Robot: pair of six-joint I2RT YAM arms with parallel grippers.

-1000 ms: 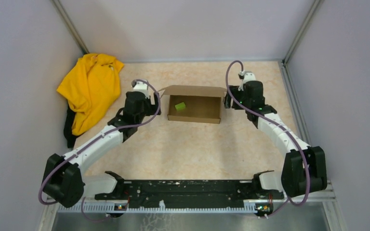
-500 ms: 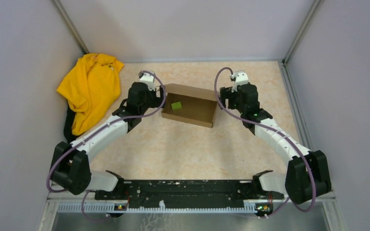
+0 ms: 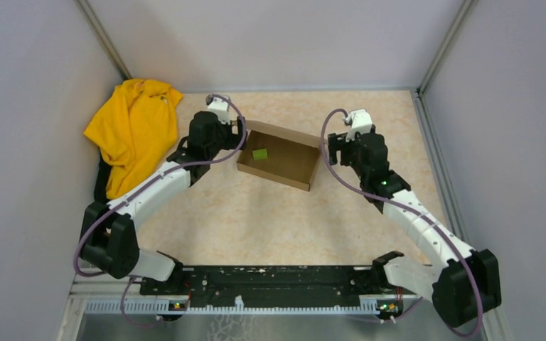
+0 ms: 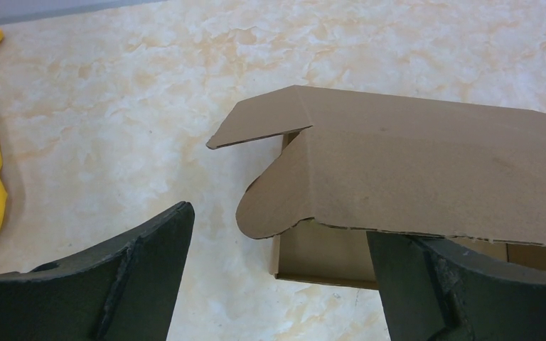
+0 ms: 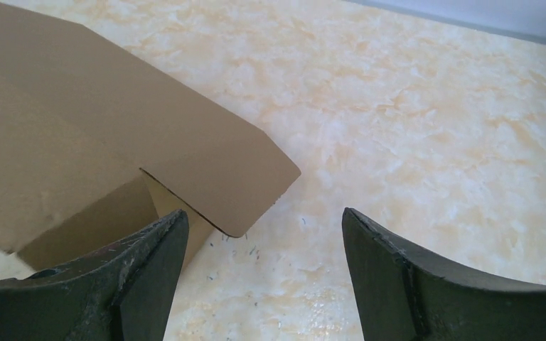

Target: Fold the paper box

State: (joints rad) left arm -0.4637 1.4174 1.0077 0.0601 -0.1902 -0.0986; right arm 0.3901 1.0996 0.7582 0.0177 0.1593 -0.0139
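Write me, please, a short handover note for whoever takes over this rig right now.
Left gripper: open, at the paper box's left end, holding nothing.
Right gripper: open, at its right end, holding nothing.
Box: mid-table, skewed, walls up, lid open; a small green block lies inside.
Done: base formed.
To do: close the lid and tuck its flaps.

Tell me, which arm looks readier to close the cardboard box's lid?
Probably left. The left end effector, open, has the rounded tab of the paper box between its fingers, while the right end effector has only a lid corner near one finger.
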